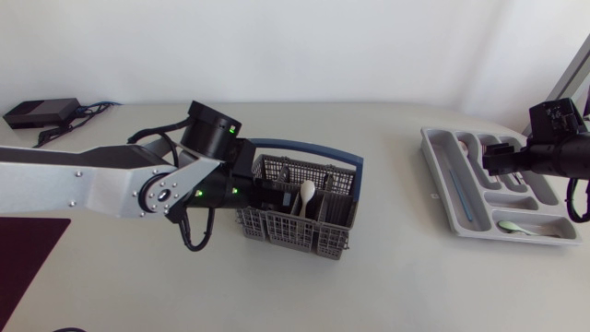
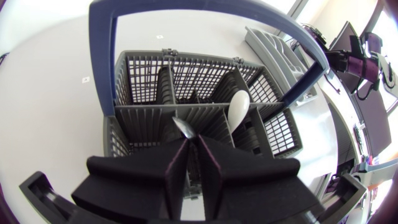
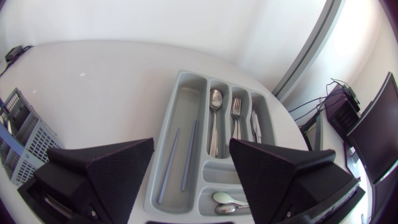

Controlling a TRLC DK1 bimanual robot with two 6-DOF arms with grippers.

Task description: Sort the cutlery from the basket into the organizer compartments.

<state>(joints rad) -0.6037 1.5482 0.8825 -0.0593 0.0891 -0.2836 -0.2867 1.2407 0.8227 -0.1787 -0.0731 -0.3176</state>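
Basket [image 1: 295, 235] looks matt plastic, spoon [image 2: 183, 128] glossy metal.

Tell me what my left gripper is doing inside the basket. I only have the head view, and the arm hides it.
Observer: In the left wrist view, the left gripper is shut on a metal utensil standing in the basket.
Operator: Where is the white spoon from there?
Observer: The white spoon stands in the next compartment, beside the gripper.
Operator: What is under my right arm?
Observer: In the right wrist view, the right gripper is open above the organizer. A metal spoon and a fork lie in neighbouring narrow slots.
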